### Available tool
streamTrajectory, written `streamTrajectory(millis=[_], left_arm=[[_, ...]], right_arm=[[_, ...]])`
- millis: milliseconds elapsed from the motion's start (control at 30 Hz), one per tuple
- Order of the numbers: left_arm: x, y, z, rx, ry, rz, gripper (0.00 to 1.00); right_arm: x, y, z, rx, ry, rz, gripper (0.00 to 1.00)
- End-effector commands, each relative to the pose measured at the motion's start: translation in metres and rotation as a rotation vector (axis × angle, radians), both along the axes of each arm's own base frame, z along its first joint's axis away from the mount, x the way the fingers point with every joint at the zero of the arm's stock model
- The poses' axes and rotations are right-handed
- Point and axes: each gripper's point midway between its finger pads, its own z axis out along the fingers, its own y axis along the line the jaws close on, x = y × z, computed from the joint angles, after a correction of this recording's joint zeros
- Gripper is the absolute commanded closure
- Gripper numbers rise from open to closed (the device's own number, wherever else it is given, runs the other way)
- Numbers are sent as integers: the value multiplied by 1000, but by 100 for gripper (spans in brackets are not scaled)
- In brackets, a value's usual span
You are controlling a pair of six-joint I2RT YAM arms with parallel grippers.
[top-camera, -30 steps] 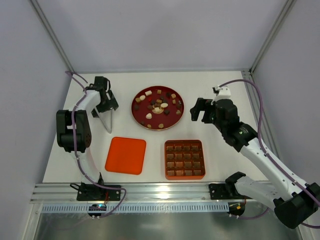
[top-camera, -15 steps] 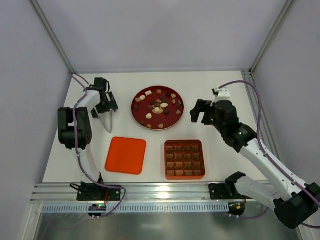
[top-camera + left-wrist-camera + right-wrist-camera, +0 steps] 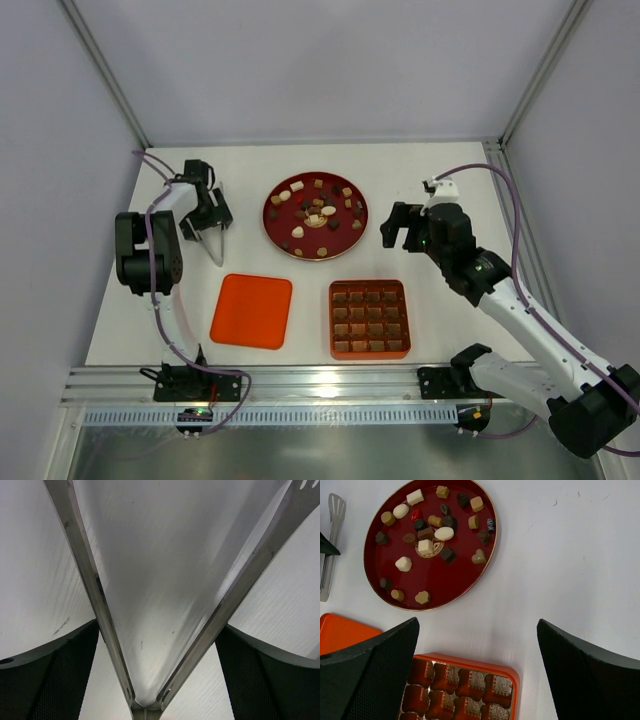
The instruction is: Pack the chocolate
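The chocolate is lying loose on the plate at 12 o'clock on the table; no piece is being carried. At 9 o'clock the left pincer is straddling the tongs near their hinge, with its pads right against both arms. Whether they are squeezing I cannot tell. The right pincer is hanging released at 2 o'clock, grasping nothing. The step in hand is probably picking up the tongs. Done well, the left pincer is closing evenly on both arms, gently enough to leave the tips apart, then lifting level. The tray is sitting at 5 o'clock and the lid at 7.
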Motion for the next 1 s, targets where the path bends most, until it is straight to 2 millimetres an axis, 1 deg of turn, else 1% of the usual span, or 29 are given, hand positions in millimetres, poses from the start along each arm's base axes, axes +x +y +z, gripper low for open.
streamTrajectory(millis=[0, 67, 133, 200, 300, 467, 567, 667, 767, 967], left_arm=[[-8, -8, -11, -52, 17, 1, 8], [-11, -12, -8, -61, 13, 4, 8], [-18, -11, -7, -54, 29, 7, 8], [-20, -9, -4, -41, 32, 6, 8], [-26, -11, -2, -46, 43, -13, 8], [-29, -17, -4, -58, 58, -59, 8], [-31, -17, -11, -59, 85, -72, 9], [-32, -16, -16, -55, 103, -77, 12], [-32, -15, -17, -48, 105, -78, 16], [-24, -17, -14, -53, 94, -85, 32]], right_arm=[[2, 1, 14, 37, -52, -10, 0], [2, 1, 14, 39, -51, -11, 0], [2, 1, 14, 42, -52, -10, 0], [1, 0, 13, 42, -49, -11, 0], [-1, -1, 13, 48, -51, -14, 0], [-3, -1, 11, 53, -50, -17, 0], [-3, -1, 10, 59, -49, -14, 0], [-4, -1, 8, 57, -46, -16, 0], [-4, -3, 9, 59, -50, -21, 0], [-4, -1, 11, 65, -59, -14, 0]])
